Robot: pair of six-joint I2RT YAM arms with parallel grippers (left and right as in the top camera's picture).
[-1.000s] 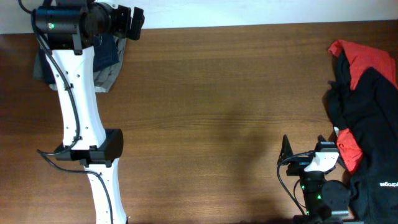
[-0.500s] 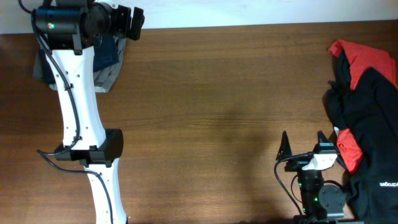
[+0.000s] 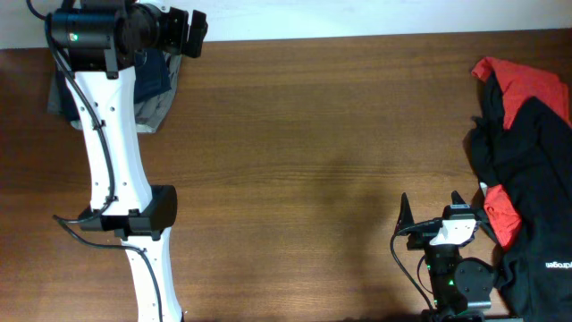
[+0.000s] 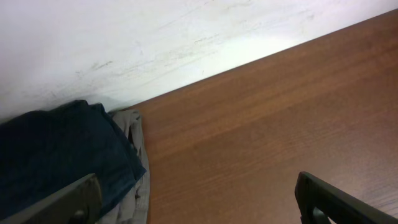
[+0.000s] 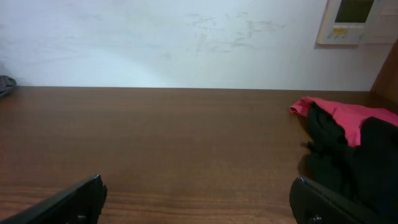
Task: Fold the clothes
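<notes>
A dark navy garment (image 3: 157,73) lies on a grey one (image 3: 152,114) at the table's back left corner, partly under my left arm. In the left wrist view the navy cloth (image 4: 56,149) and grey cloth (image 4: 138,180) sit left of my open left gripper (image 4: 198,190), whose left finger (image 4: 68,202) hangs over the navy cloth. A red-and-black heap of clothes (image 3: 527,152) covers the right edge. My right gripper (image 3: 431,207) stands open near the front edge, left of that heap (image 5: 354,134), with only bare wood between its fingers.
The white left arm (image 3: 112,152) stretches from the front edge to the back left corner. A white wall runs behind the table, with a small control panel (image 5: 354,22) on it. Brown table (image 3: 313,152) spans the middle.
The right gripper has shifted slightly to the left near the front edge. The left arm and the clothes have not moved.
</notes>
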